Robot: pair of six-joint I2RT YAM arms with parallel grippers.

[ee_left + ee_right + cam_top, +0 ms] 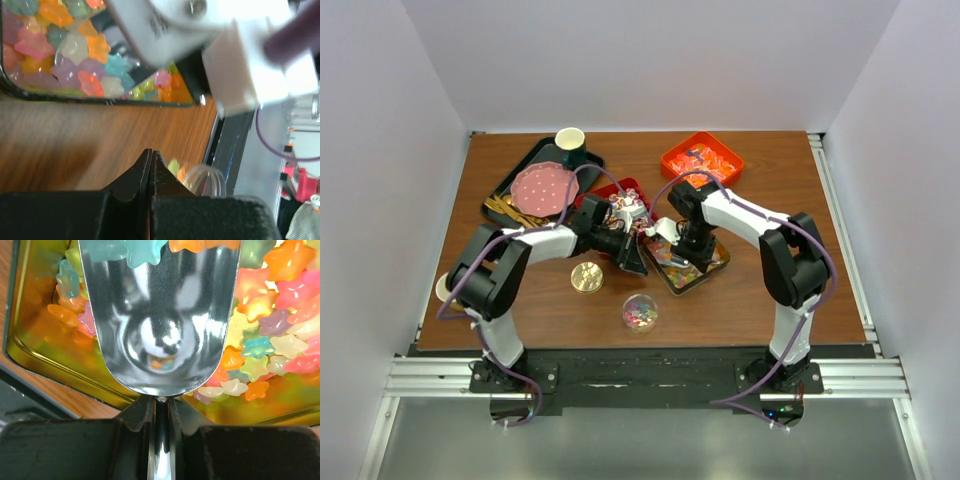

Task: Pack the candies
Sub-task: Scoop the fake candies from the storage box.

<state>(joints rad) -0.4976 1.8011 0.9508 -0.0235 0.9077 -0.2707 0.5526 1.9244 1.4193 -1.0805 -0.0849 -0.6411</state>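
Near the middle of the table, the candies (pixel 280 347) lie heaped in a gold tray (pixel 30 340), and most are not yet packed. The clear jar (pixel 640 312) by the near edge holds few, with its lid (pixel 586 276) off. The right gripper (pixel 161 405) clamps the scoop (pixel 160 315), whose long axis points into the heap. The left gripper (pixel 151 165) is closed and empty. The star-shaped candies show no long axis.

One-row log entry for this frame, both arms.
left gripper: shut, empty, over table beside candy tray | right gripper: shut on metal scoop | scoop mouth: among star candies in tray
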